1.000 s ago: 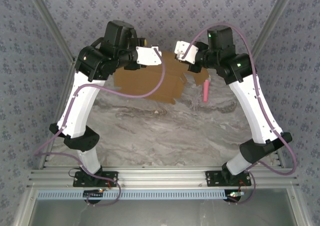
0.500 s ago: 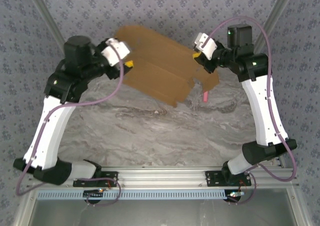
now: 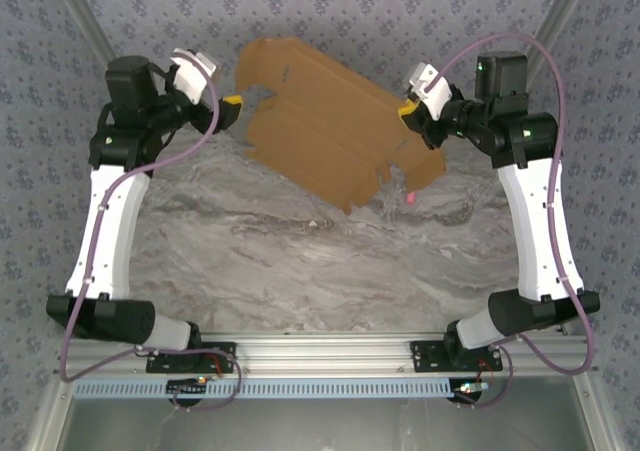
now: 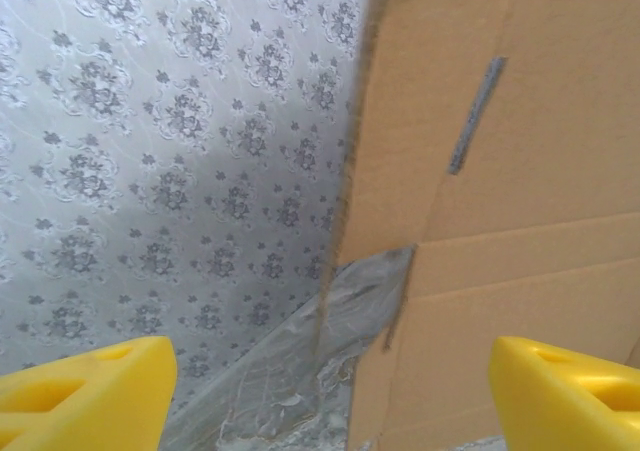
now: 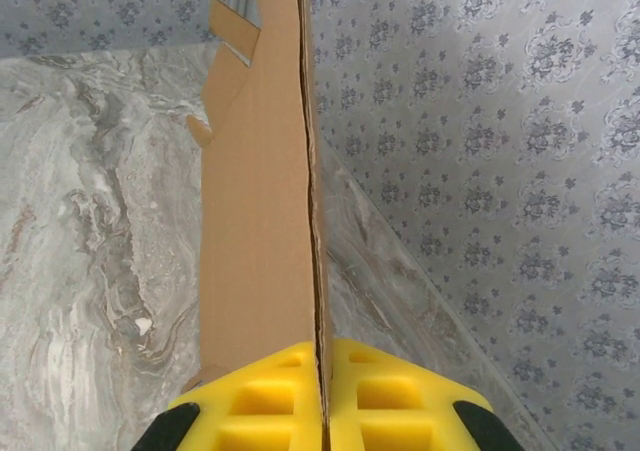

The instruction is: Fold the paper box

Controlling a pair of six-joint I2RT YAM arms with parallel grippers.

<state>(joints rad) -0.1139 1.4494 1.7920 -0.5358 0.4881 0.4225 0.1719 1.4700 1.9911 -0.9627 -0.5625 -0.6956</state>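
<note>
The right claw [image 5: 322, 366] grips the box [image 3: 320, 136] by its edge, holding it tilted over the surface [image 3: 300, 261]. The left claw [image 4: 330, 376] is wide, the box just ahead. Folding seems only beginning; next this claw should grasp a flap.

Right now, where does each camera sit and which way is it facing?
Top external: above and behind the robot, looking down at the table; the left gripper, right gripper and paper box show.
Left wrist: on the left arm, facing the box's broad face and the patterned wall; its yellow fingers sit spread at the lower corners.
Right wrist: on the right arm, looking along the box's edge; its yellow fingers clamp that edge.
Shared: every view catches the paper box.
</note>
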